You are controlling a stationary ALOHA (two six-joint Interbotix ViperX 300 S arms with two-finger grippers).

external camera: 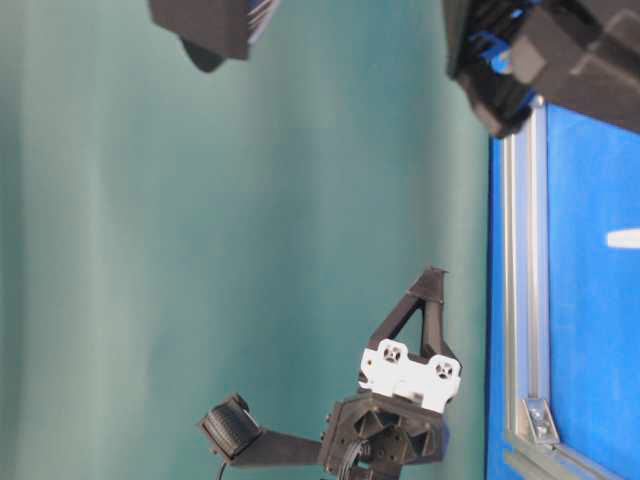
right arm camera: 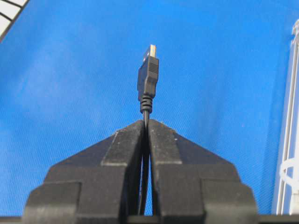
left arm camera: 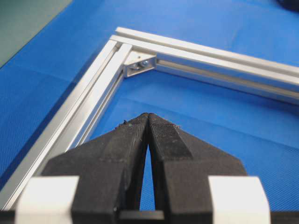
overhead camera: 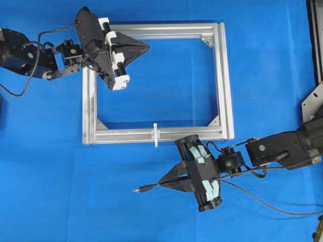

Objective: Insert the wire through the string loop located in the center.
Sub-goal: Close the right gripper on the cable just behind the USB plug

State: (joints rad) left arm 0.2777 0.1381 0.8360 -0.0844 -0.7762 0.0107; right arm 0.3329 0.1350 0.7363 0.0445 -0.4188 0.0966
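**A thin, floppy wire, pinched close to its plug**

My right tool (right arm camera: 145,122) is squeezed tight on the wire (right arm camera: 145,114), just behind the little dark plug (right arm camera: 148,77). The plug sticks out past my fingertips with its shiny tip in front. I think this is a good place to hold. The wire is very thin and light, so it bends and droops. The short bit by the plug is stiffer, and it points where I point it. The rest of the wire (overhead camera: 262,200) trails away behind my tool across the blue worktop (overhead camera: 50,191), loose and curvy. It may tug a bit when I move.

My left tool (left arm camera: 148,116) is pressed shut with nothing in it. It hangs above a corner of the silver frame (left arm camera: 93,107).

The string loop (overhead camera: 156,134) is a tiny white thing on the near bar of the frame (overhead camera: 126,135), close to my right tool. It looks soft and easy to push aside, so I think the plug must go in gently.
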